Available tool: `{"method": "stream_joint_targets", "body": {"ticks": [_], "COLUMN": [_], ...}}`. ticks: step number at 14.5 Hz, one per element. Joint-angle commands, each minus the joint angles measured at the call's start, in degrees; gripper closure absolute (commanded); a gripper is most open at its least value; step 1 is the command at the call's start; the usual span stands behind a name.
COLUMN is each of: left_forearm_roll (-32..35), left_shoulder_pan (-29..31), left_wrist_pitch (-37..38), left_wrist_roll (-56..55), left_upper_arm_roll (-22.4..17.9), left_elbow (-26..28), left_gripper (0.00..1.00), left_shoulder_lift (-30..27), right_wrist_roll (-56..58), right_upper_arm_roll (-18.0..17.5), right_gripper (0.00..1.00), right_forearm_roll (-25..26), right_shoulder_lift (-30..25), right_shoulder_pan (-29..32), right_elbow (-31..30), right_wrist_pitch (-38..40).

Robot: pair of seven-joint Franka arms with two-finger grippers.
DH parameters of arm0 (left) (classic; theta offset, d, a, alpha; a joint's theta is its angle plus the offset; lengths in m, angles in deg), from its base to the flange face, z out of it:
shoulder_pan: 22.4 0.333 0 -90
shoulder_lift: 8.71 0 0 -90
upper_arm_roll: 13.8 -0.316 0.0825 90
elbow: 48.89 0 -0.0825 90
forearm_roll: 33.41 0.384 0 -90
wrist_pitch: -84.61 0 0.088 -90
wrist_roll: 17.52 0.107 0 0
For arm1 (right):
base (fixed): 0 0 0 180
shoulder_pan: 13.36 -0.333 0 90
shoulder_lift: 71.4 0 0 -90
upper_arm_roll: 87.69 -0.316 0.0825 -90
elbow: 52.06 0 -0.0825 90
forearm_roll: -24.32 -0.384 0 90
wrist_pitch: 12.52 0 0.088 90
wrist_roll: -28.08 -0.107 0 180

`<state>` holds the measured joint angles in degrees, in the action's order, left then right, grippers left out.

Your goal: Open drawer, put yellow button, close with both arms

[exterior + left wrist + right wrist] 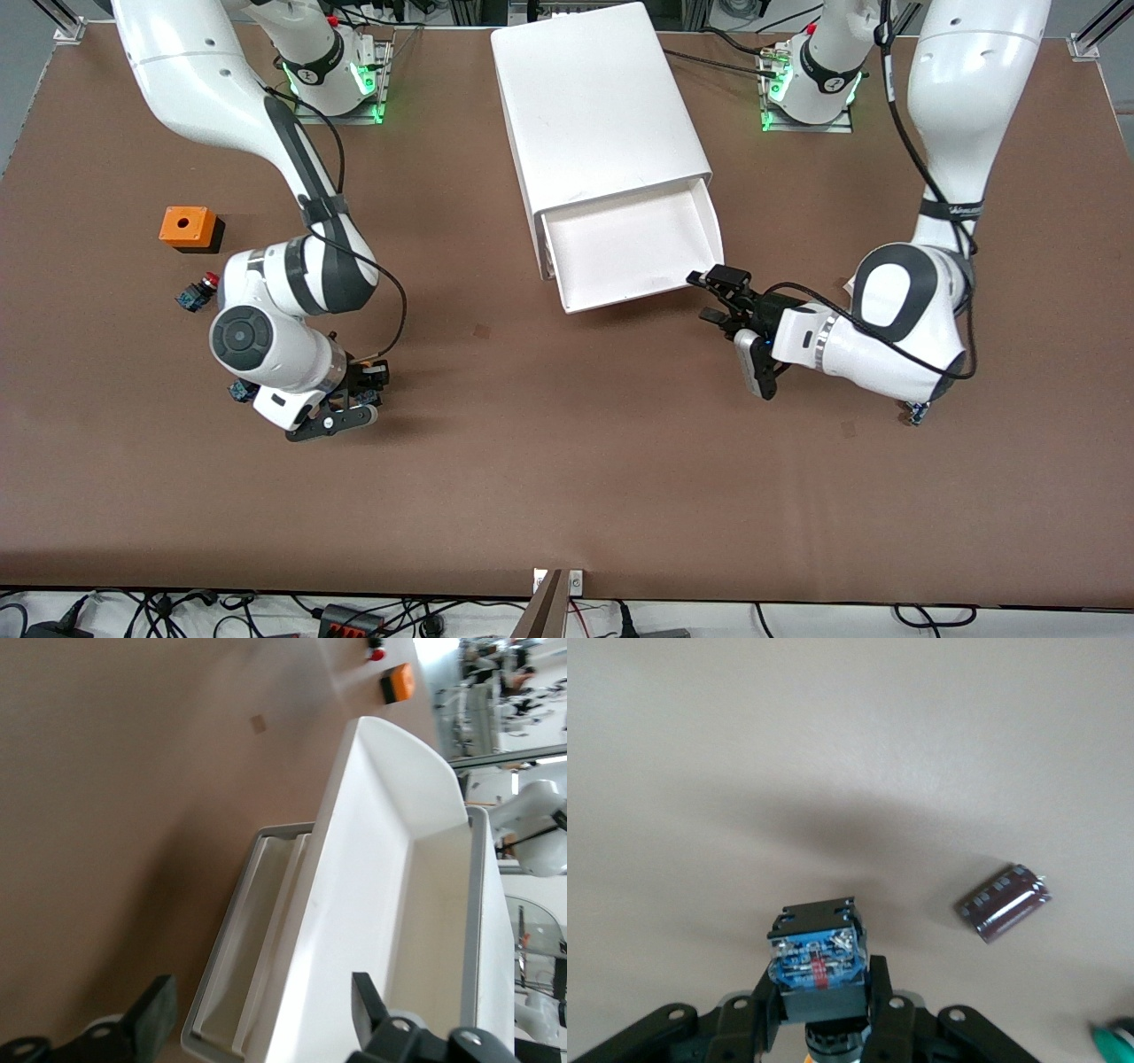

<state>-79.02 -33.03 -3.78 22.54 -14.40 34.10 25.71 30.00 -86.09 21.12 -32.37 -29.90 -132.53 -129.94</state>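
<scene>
From the front camera, the drawer stands pulled out of the white cabinet, empty, its front edge toward the camera; my left gripper sits just beside the drawer's corner at the left arm's end, fingers spread and holding nothing. My right gripper is low over the table toward the right arm's end, clamped on a small switch that I take for the yellow button, a scrap of orange showing at the fingers. An orange box and a red-capped button lie farther from the camera than that gripper. So I judge the opening done and the pick made; next I must lift and carry the button across to the open tray, then release over its floor. In the left wrist view the drawer fills part of the frame, bare inside, with my left fingers apart on either side of its front edge. In the right wrist view my fingers pinch the button's black and blue body; a dark cylindrical part lies near it on the table. No writing is legible to me anywhere.
</scene>
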Motion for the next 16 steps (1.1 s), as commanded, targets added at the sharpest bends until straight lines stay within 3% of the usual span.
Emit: {"method": "stream_joint_targets", "body": {"ticks": [1,3,7,11,13,16], "left_forearm_roll": [7.2,13.3,30.8,41.0,46.6,47.0], "left_shoulder_pan": [-0.1,-0.3,-0.7,-0.2,-0.4,-0.2], "left_wrist_pitch": [1.3,2.1,2.1,1.4,-2.4,-5.0], "left_wrist_roll": [-12.0,-19.0,-22.8,-22.7,-22.9,-23.0], "left_upper_arm_roll": [0.0,0.3,0.6,-0.3,-0.1,-0.2], "left_elbow": [-1.4,-3.4,-9.5,-14.4,-15.7,-15.3], "left_gripper": [0.00,0.00,0.00,0.00,0.00,0.00], "left_shoulder_lift": [-4.7,-5.9,-5.9,-5.0,-4.1,-3.0], "right_wrist_roll": [0.3,0.0,-0.3,-2.3,-8.5,-11.4], "right_upper_arm_roll": [-0.5,-1.1,-1.4,-3.1,-3.0,-3.1], "right_gripper": [1.00,1.00,1.00,1.00,1.00,1.00], "right_forearm_roll": [-0.9,-0.8,-1.2,-9.1,-9.0,-8.9], "right_shoulder_lift": [-0.4,-0.5,-4.1,-4.1,-3.9,-3.4], "right_shoulder_pan": [-1.3,-2.8,-6.8,-11.0,-14.4,-16.9], "right_elbow": [11.3,17.4,18.8,19.7,20.7,20.7], "right_wrist_pitch": [14.2,20.8,20.3,12.5,7.9,2.2]}}
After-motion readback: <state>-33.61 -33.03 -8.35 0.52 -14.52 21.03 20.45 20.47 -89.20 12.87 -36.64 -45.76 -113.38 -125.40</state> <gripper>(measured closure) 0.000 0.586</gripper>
